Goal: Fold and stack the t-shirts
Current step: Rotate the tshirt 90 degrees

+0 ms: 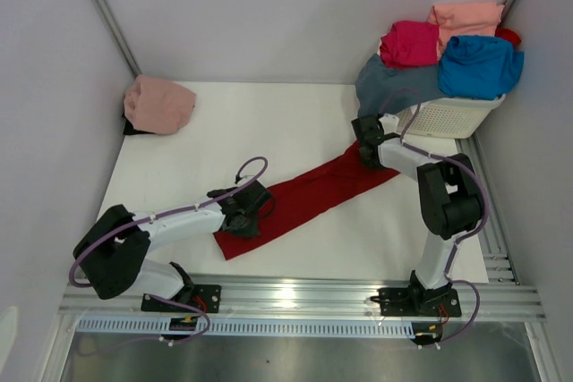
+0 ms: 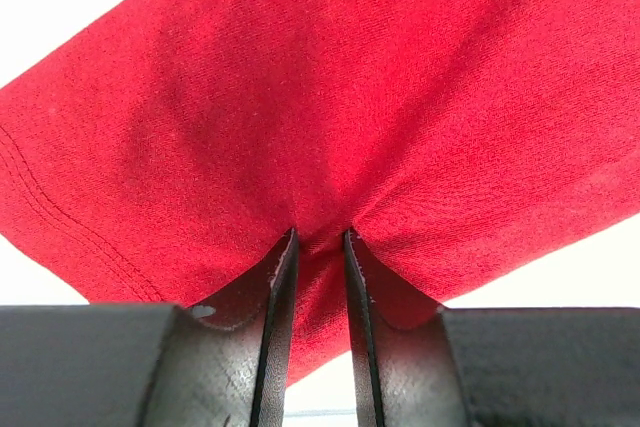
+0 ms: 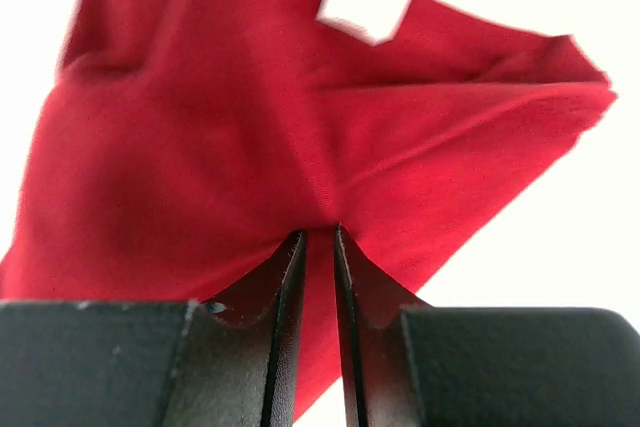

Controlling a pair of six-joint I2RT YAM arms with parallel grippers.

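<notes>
A dark red t-shirt (image 1: 309, 194) stretches in a long diagonal band low across the white table (image 1: 269, 123), pinched at both ends. The left end effector (image 2: 320, 242) grips its near-left corner and the right end effector (image 3: 318, 237) its far-right tip, each with jaws drawn narrow on a fold of cloth. From the left wrist, the soft, fine knit gathers into radiating creases where it enters the jaws, and a double line of hem stitching (image 2: 60, 209) runs off to the left of the grip. From the right wrist, the cloth bunches into loose, peaked folds ahead of the fingers and is blurred toward the top. Between the two end effectors the fabric looks smooth and its long edges nearly straight. Bare white table spreads beyond the left end effector and on the near side of the band, down to the ribbed metal rail (image 1: 304, 297) at the table's front edge. Well beyond the left end effector, in the far-left corner, a dusty pink t-shirt (image 1: 159, 103) sits in a rounded heap. Just behind the right end effector stands a white lattice plastic basket (image 1: 452, 118) with a slate grey-blue t-shirt (image 1: 389, 85) draped over its rim. A magenta t-shirt (image 1: 410, 44), a salmon t-shirt (image 1: 466, 17) and a bright blue t-shirt (image 1: 479, 67) are piled on top. Pale walls (image 1: 54, 87) close in the table's sides.
</notes>
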